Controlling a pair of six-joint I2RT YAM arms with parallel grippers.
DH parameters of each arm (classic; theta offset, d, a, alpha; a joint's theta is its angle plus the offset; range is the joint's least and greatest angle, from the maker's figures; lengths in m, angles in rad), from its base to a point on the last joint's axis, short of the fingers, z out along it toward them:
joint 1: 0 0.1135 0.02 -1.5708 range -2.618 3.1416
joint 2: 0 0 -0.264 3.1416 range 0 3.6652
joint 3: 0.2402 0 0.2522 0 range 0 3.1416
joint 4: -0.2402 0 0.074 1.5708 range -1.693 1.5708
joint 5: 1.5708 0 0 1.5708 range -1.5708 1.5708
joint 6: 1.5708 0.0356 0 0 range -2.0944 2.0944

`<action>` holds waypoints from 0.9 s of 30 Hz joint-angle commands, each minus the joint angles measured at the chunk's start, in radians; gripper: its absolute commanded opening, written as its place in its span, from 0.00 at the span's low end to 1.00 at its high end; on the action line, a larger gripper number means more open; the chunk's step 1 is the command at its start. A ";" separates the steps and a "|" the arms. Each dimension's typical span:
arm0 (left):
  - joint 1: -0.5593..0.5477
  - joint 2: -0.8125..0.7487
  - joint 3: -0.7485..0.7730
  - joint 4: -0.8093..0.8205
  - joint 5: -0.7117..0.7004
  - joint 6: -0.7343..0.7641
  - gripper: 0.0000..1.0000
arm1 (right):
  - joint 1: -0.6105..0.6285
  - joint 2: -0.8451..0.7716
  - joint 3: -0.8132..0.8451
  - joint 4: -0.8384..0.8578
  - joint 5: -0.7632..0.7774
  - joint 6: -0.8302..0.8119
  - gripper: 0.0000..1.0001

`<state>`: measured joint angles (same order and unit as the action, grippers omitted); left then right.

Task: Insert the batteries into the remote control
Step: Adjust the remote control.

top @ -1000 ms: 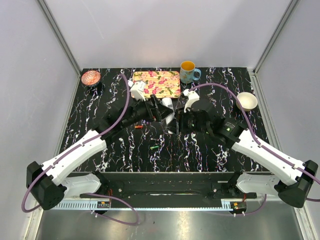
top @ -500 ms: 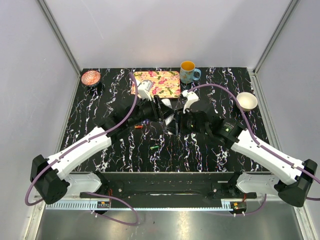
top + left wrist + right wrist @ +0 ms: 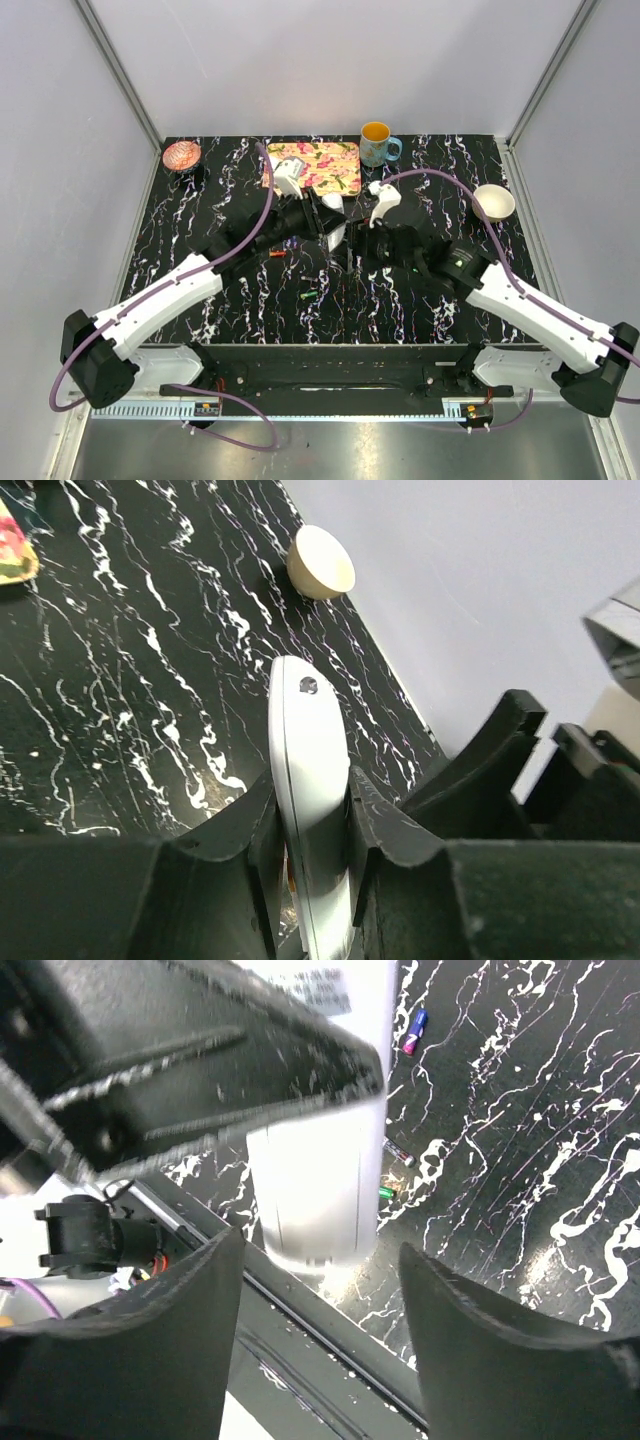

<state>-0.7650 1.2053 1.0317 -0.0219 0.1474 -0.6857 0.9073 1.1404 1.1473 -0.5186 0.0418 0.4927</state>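
A flowered tray point(image 3: 325, 160), a mug point(image 3: 377, 145), a white bowl point(image 3: 494, 201), a pink dish point(image 3: 181, 155), a reddish battery point(image 3: 277, 255) and a greenish battery point(image 3: 309, 295) are laid on the black table point(image 3: 200, 205).

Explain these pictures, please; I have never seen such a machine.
Two robot arms are bolted to a black marbled table. One picture looks down from above; the other two come from a camera on each wrist. The left gripper clamps the white remote control. The right gripper is open, facing the remote's end. On the table lie a reddish battery and a greenish battery, plus a floral tray, a mug, a pink bowl and a white bowl.
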 commanded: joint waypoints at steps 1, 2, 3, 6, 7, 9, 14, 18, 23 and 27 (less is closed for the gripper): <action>0.050 -0.070 -0.018 0.071 -0.042 0.029 0.00 | 0.007 -0.102 -0.004 0.034 -0.003 0.047 0.77; 0.062 -0.099 -0.033 0.092 -0.036 0.019 0.00 | 0.005 -0.114 -0.015 0.043 -0.006 0.053 0.79; 0.076 -0.117 -0.077 0.144 -0.028 -0.010 0.00 | 0.005 -0.138 -0.023 0.060 -0.008 0.073 0.82; 0.136 -0.190 -0.180 0.256 -0.012 -0.070 0.00 | 0.004 -0.166 -0.047 0.100 -0.026 0.119 0.88; 0.151 -0.206 -0.203 0.282 -0.022 -0.078 0.00 | 0.001 -0.168 -0.053 0.115 -0.039 0.133 0.89; 0.155 -0.251 -0.265 0.354 -0.040 -0.089 0.00 | -0.004 -0.159 -0.076 0.165 -0.069 0.179 0.90; 0.153 -0.334 -0.427 0.584 -0.042 -0.130 0.00 | -0.036 -0.108 -0.127 0.305 -0.193 0.273 0.93; 0.153 -0.392 -0.484 0.650 -0.065 -0.152 0.00 | -0.059 -0.076 -0.141 0.384 -0.244 0.305 0.93; 0.155 -0.409 -0.357 0.375 -0.074 -0.149 0.00 | -0.058 -0.070 -0.069 0.266 -0.185 0.126 0.86; 0.174 -0.342 -0.236 0.160 0.039 -0.138 0.00 | -0.050 -0.067 -0.014 0.085 -0.109 -0.081 0.82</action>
<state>-0.6067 0.8227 0.6498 0.2913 0.1085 -0.8238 0.8551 1.0805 1.0435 -0.3065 -0.1333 0.6243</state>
